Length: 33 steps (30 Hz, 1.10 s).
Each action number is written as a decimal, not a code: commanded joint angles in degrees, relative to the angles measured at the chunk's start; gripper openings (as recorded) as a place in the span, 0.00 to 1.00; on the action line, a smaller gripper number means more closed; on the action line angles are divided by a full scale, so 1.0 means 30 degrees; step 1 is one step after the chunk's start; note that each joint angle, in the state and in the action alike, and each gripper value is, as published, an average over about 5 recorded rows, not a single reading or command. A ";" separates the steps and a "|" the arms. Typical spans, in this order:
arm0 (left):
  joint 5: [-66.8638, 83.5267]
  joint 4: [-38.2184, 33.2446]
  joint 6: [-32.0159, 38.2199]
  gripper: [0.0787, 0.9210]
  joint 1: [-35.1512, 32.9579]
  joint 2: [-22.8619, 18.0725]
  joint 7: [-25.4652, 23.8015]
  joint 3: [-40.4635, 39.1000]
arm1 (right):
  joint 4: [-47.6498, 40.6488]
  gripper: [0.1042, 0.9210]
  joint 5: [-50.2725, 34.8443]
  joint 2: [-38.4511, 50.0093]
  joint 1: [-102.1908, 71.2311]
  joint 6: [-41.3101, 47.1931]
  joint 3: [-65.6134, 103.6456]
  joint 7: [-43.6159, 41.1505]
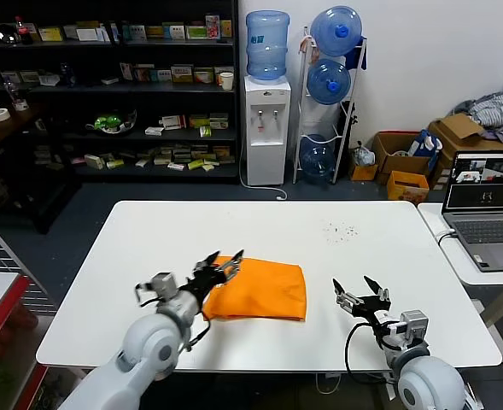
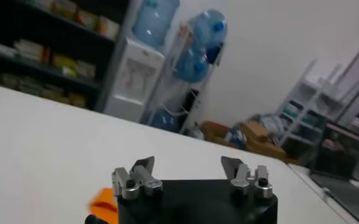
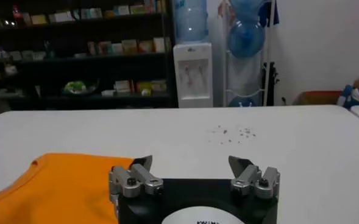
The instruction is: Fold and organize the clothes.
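Observation:
The orange T-shirt point(image 1: 260, 289) lies folded into a flat rectangle on the white table point(image 1: 260, 231), near the front middle. My left gripper point(image 1: 219, 266) is open and empty, hovering over the shirt's left edge. My right gripper point(image 1: 361, 292) is open and empty, just above the table a little to the right of the shirt. The right wrist view shows the shirt point(image 3: 57, 189) beside my open right gripper point(image 3: 191, 165). The left wrist view shows my open left gripper point(image 2: 188, 165) and only a small orange bit of the shirt point(image 2: 104, 204).
A laptop point(image 1: 488, 209) stands on a side table at the right. Small dark specks point(image 1: 341, 229) lie on the table behind the shirt. A water dispenser point(image 1: 266, 107), bottle rack point(image 1: 328, 94), shelves and cardboard boxes point(image 1: 405, 158) stand farther back.

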<state>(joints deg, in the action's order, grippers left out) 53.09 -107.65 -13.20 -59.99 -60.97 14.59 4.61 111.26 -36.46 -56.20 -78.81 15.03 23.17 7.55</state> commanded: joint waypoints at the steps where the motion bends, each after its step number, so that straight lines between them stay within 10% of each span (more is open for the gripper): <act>1: -1.0252 0.0113 0.9194 0.83 -1.0532 -0.1838 -0.7265 1.0319 | -0.0093 0.88 0.3294 -0.1193 -0.1347 -0.3472 0.1758 -0.2885; 11: -1.1536 0.0190 1.1833 0.88 -1.1335 -0.5505 -0.7915 1.1706 | 0.0389 0.88 0.5315 -0.2909 -0.3136 -0.5798 0.3419 -0.3453; 33: -1.1447 -0.0548 1.1293 0.88 -1.2042 -0.5095 -0.7698 1.1152 | -0.0264 0.88 0.5435 -0.4291 -0.4244 -0.7117 0.4535 -0.3188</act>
<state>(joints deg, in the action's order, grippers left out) 20.47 -108.98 19.57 -94.22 -75.56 -7.42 36.98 110.95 -21.04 -67.76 -90.25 -4.40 35.49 -1.83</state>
